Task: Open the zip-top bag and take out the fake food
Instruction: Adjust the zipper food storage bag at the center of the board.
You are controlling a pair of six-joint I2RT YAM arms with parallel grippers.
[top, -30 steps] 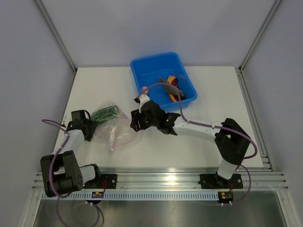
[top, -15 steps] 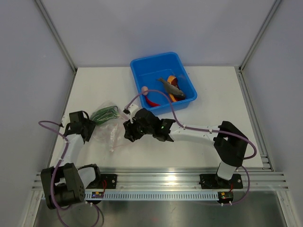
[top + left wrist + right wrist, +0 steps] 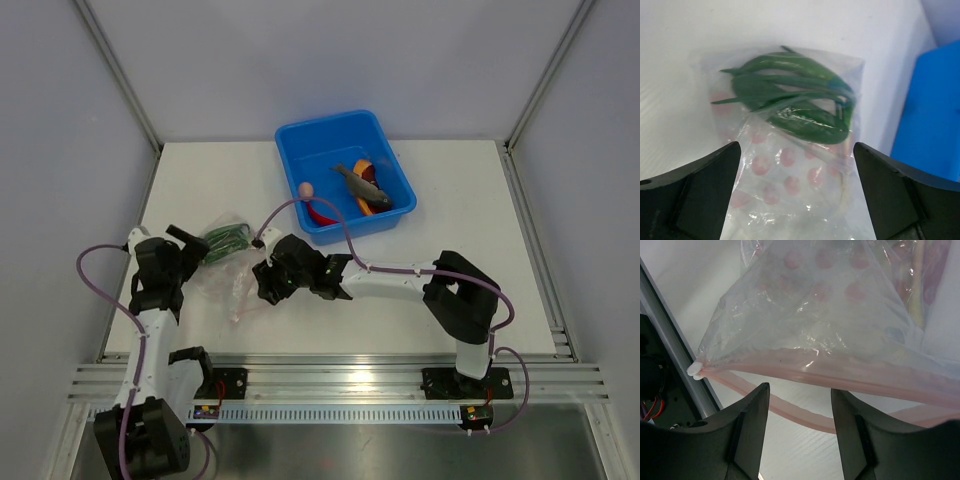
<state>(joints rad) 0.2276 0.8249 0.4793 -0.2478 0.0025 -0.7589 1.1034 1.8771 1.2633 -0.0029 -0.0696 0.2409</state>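
The clear zip-top bag [image 3: 232,272] with pink dots lies on the table between my two grippers. Its pinkish zip strip [image 3: 840,380] stands apart, the mouth open toward the right gripper. Green toy food [image 3: 790,102] still sits at the bag's far end [image 3: 222,239]. My left gripper [image 3: 178,262] is open, its jaws either side of the bag [image 3: 795,170]. My right gripper [image 3: 262,283] is open and empty just before the bag's mouth [image 3: 800,355]. A grey fish [image 3: 358,183], an orange slice [image 3: 362,166], a red chilli [image 3: 320,212] and a pale pink egg [image 3: 306,189] lie in the blue tub [image 3: 300,135].
The blue tub stands at the back of the table, right of centre, and shows at the right edge of the left wrist view [image 3: 935,110]. An aluminium rail [image 3: 340,378] runs along the table's near edge. Grey walls enclose the table on three sides.
My right gripper has moved left from near the tub to the bag's mouth. My left arm has swung up and shifted, its gripper now over the bag's left side.
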